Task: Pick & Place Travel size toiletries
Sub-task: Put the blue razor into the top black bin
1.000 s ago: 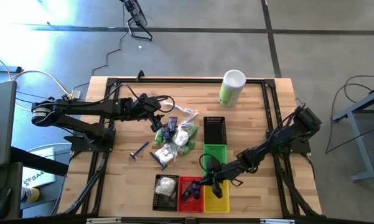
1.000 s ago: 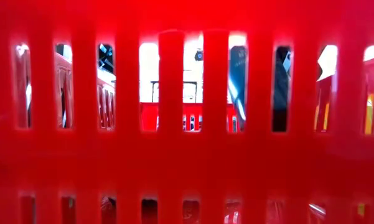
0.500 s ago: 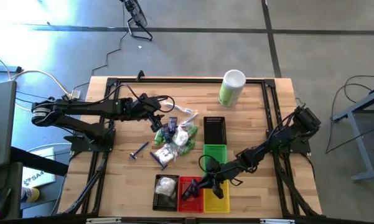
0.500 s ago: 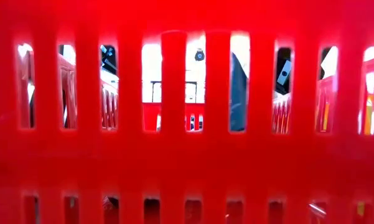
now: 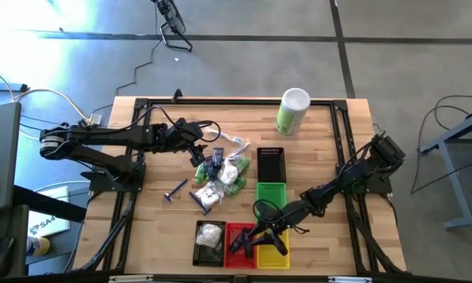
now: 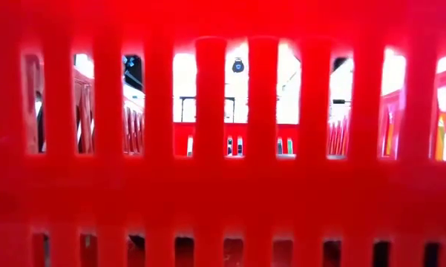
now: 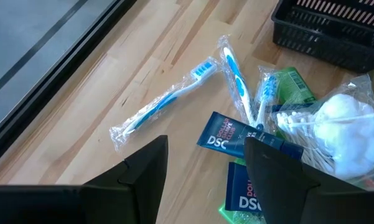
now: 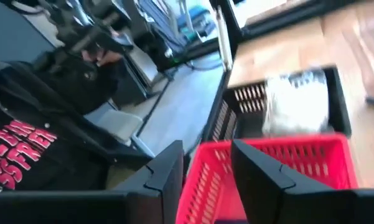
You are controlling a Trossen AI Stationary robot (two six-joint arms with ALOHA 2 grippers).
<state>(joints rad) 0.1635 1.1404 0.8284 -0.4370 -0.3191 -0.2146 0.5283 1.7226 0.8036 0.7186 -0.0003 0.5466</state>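
R gripper (image 5: 249, 238) sits over the red basket (image 5: 237, 235), fingers parted w/ a narrow gap, nothing seen held. Best move: lift straight up, clear of the rim, before swinging away. Farther off, L gripper (image 5: 198, 154) hovers part-open just beside the toiletries pile (image 5: 218, 176) on the tabletop (image 5: 322, 141); pick one item.

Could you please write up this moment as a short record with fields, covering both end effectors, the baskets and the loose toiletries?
left end effector: open, over the toiletries pile, holding nothing
right end effector: open, above the red basket
basket row at table's front edge: black basket with a white pouch inside, then red, then yellow basket
green basket: behind the yellow one
loose items: wrapped toothbrushes, dark blue tubes
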